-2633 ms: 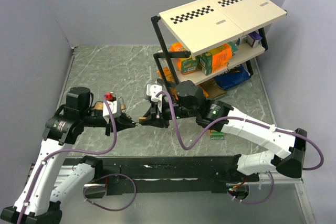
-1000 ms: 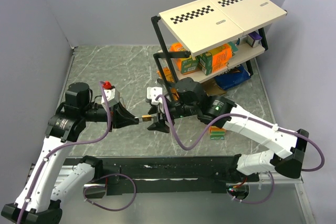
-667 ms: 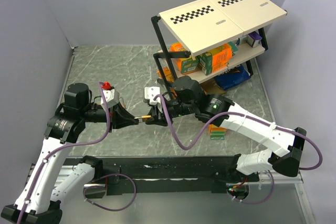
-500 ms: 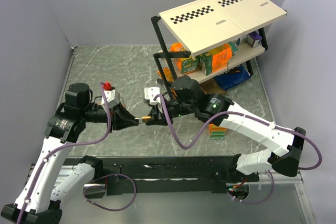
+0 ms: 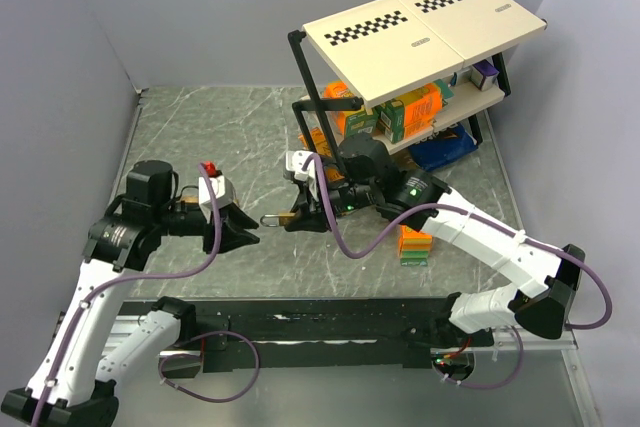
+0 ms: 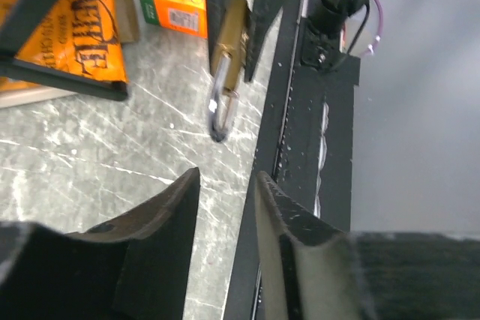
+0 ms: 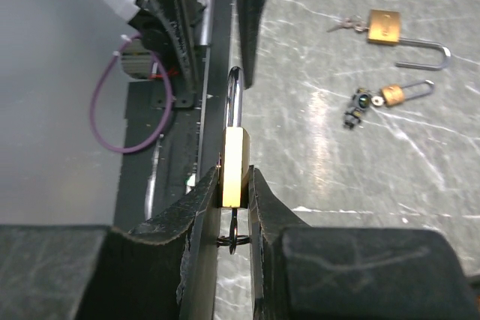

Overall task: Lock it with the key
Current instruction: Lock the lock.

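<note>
Right wrist: right end effector (image 7: 233, 182) clamps brass padlock (image 7: 234, 154).

Workspace layout, seen from above.
The padlock (image 5: 283, 217) sits in the right gripper (image 5: 292, 217), just right of the left gripper (image 5: 245, 230) and apart from it; the shelf rack (image 5: 420, 37) stands far right, a small box (image 5: 413, 244) nearer.

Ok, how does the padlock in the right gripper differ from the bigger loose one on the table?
The held padlock is clamped on edge in the right gripper; the loose padlock lies flat on the table. The loose padlock's shackle is swung open; the held padlock's looks closed. Both are brass.
</note>
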`<state>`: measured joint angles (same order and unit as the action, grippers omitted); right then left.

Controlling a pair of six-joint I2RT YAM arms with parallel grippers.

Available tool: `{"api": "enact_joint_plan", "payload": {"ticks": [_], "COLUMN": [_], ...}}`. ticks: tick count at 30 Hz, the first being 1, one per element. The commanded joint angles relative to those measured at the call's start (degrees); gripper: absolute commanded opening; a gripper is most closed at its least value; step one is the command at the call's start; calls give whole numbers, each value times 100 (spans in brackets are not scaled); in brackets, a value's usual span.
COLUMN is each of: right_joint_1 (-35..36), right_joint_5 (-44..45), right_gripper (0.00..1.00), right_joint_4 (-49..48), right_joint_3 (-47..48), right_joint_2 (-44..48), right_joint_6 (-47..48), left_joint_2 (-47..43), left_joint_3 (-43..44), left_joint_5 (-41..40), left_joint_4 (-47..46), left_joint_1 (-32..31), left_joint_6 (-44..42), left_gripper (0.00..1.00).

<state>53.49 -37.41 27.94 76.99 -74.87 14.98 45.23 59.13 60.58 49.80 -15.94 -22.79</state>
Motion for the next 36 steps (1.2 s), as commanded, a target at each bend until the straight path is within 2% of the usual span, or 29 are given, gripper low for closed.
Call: {"api": "enact_joint_plan", "payload": {"ticks": [1,4,17,22,26,29,30,32,36], "right_joint_1": [21,21,38,30,38,29,29,30,47], "right_joint_5": [-416,-495,-531,-557,-566,-592,-636,-706,-908], "right_gripper": [0,0,0,0,0,0,0,0,0], "right_joint_4": [-175,-140,-166,-184,-193,-201,-210,-228,-324], "right_joint_3": [237,272,272,281,308,334,343,352,343], "right_joint_2": [52,25,-63,-106,-124,-159,-168,-186,-238], "right_joint_6": [-127,-92,-118,-127,-145,-162,-171,-206,-338], "left_joint_2": [-24,100,126,126,135,135,135,144,47], "left_joint_3": [10,54,28,2,11,-7,-7,-7,-103], "left_joint_5": [-38,-2,227,262,297,279,271,253,200], "left_joint_4": [-551,-454,-937,-990,-964,-885,-876,-884,-1287], "left_joint_1": [-14,-40,-304,-348,-374,-392,-392,-401,-436], "left_joint_6": [354,248,696,714,705,600,582,626,881], "left_gripper": [43,45,41,30,28,17,10,3,1]}}
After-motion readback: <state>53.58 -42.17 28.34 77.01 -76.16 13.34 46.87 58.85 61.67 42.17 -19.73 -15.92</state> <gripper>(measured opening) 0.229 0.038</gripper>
